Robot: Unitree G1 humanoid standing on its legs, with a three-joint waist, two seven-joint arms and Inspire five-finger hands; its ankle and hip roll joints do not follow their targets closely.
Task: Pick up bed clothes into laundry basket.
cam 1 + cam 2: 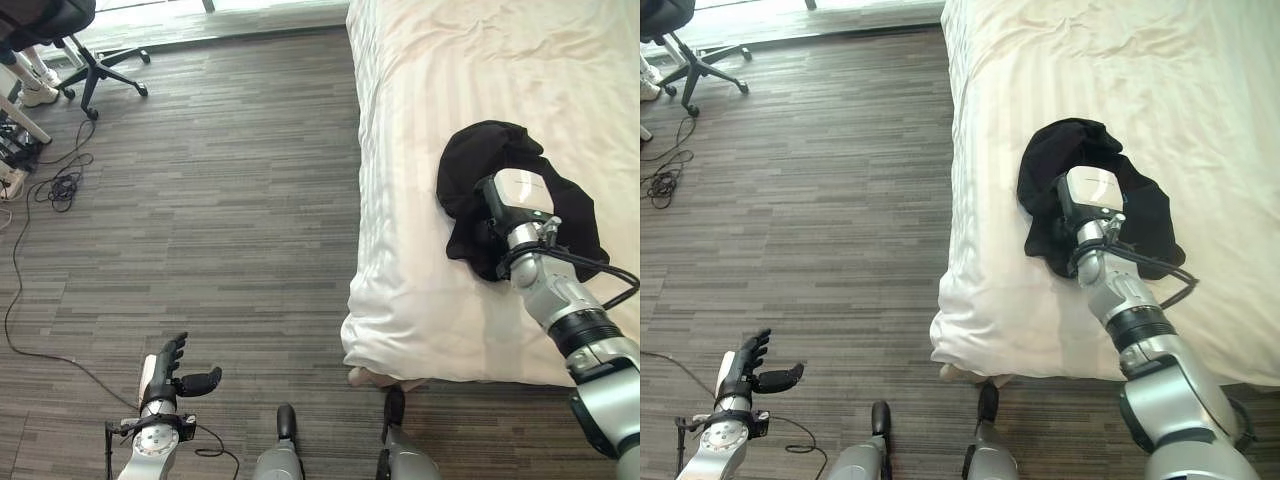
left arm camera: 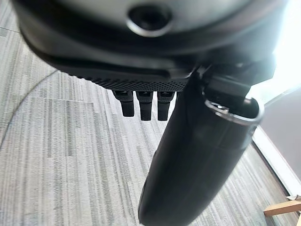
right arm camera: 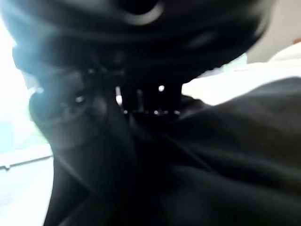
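A black garment [image 1: 470, 160] lies crumpled on the white bed [image 1: 450, 60], near the bed's left side and a little back from its foot edge. My right hand [image 1: 518, 192] rests on the middle of the garment, and dark cloth [image 3: 235, 141] lies right against it in the right wrist view. My left hand [image 1: 175, 370] hangs low over the floor at the lower left, away from the bed. It is open, with its fingers [image 2: 143, 103] straight and nothing held.
Grey striped carpet [image 1: 220, 200] lies left of the bed. A black office chair [image 1: 70, 40] stands at the far left corner, with loose cables [image 1: 60, 185] on the floor near it. The bed's foot corner [image 1: 365, 350] is just ahead of me.
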